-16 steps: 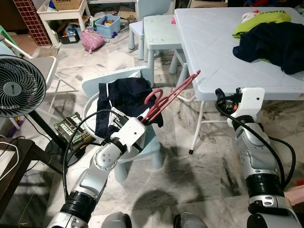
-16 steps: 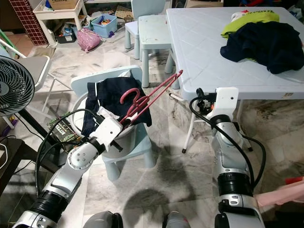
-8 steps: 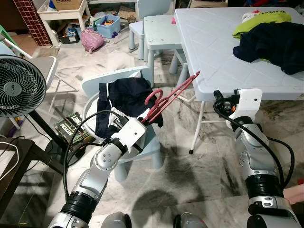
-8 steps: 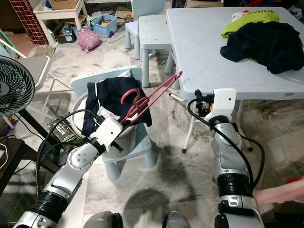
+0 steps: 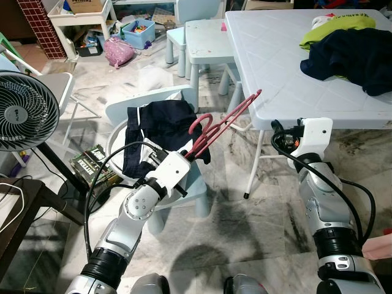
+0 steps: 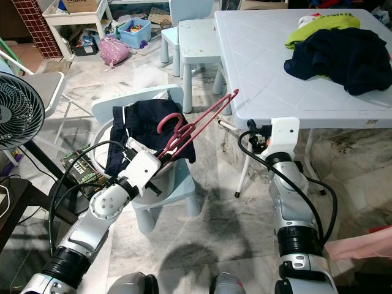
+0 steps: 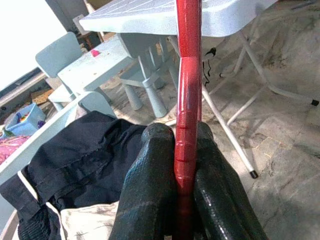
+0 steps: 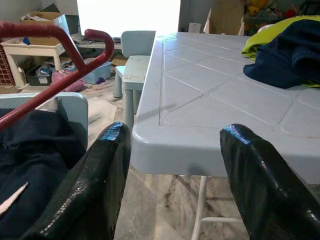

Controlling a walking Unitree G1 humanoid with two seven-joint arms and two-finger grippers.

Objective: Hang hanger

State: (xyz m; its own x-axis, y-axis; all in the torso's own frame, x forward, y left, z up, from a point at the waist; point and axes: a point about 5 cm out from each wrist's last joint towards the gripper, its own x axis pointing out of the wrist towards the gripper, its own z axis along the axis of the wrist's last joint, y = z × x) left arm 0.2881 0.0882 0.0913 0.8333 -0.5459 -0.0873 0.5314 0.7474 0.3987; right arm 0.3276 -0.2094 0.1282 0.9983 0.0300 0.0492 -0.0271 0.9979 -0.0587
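Left wrist view: left gripper (image 7: 186, 165) fingers (image 7: 150, 175) pinching red plastic hanger (image 7: 188, 100) on straight bar; hanger slants up over dark shorts (image 5: 162, 122) on small blue chair (image 5: 122, 107), far tip touching or just short of white worktop (image 5: 275, 67) edge, cannot tell which

Handling, judged: light, stiff, smooth, may pivot in pinch; hold near hook steadier

Right gripper (image 8: 172, 165) fingers spread, empty, at worktop edge

Writing: fan (image 5: 24, 110) badge, green box (image 5: 92, 164) print unreadable

Count: 1 red hanger (image 5: 222, 127), 2 grippers, left (image 7: 175, 200) and right (image 8: 172, 185). 1 white folding table (image 5: 278, 73), 1 fan (image 5: 24, 110), 3 pale blue child chairs, nearest (image 5: 153, 101). 1 small pale blue table (image 5: 205, 33), 1 pink bag (image 5: 118, 51).
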